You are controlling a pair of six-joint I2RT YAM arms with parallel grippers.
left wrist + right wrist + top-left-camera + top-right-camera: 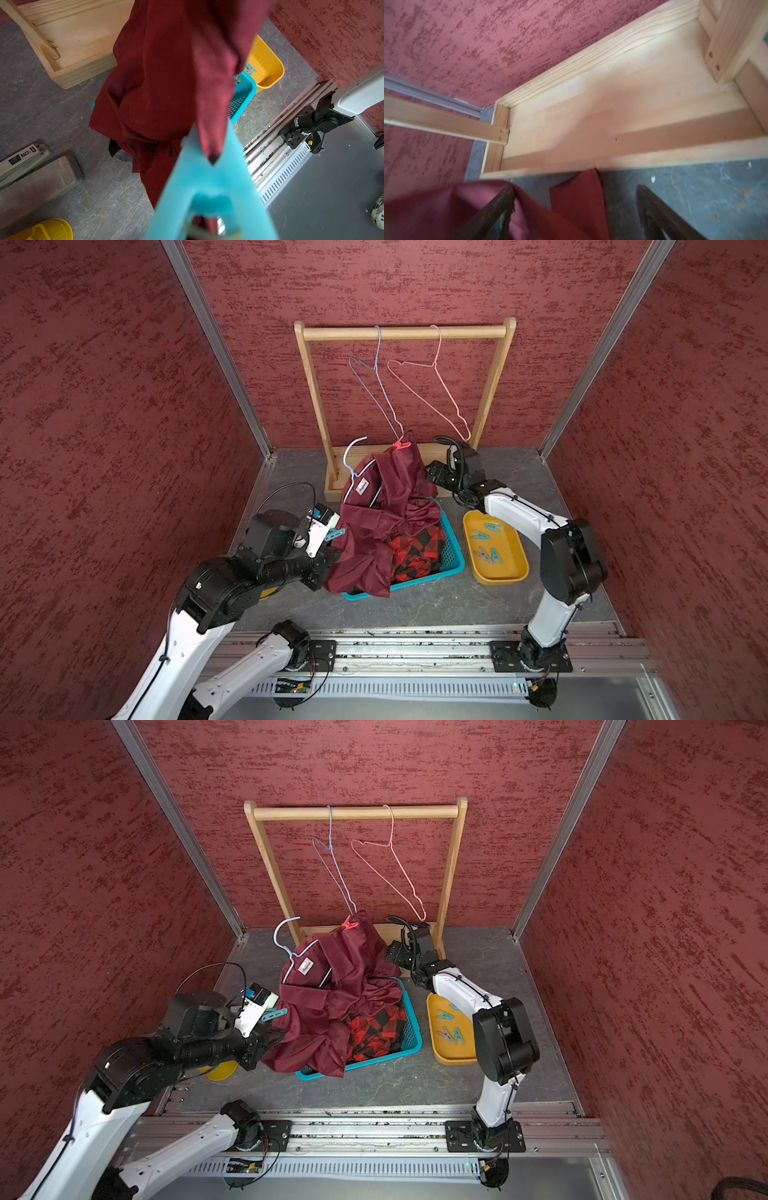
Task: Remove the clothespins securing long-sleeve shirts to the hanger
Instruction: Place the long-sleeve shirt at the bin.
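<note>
Left pincer (330,540) apparently clamps teal clothespin (207,187) biting maroon shirt (382,526) edge; right pincer (575,189) gapes beside rack base (612,104).

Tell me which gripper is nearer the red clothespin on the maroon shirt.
Right. The right gripper, open, is close beside the red clothespin; the left gripper, shut on a teal clothespin, is farther, across the maroon shirt.

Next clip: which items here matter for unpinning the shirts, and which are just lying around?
Job: teal clothespin gripping the maroon shirt; red clothespin by the blue hanger; pale hanger in that shirt's collar; plaid shirt; basket; tray with loose clothespins.
Lying about: wooden rack; bare pink hanger; yellow object.
</note>
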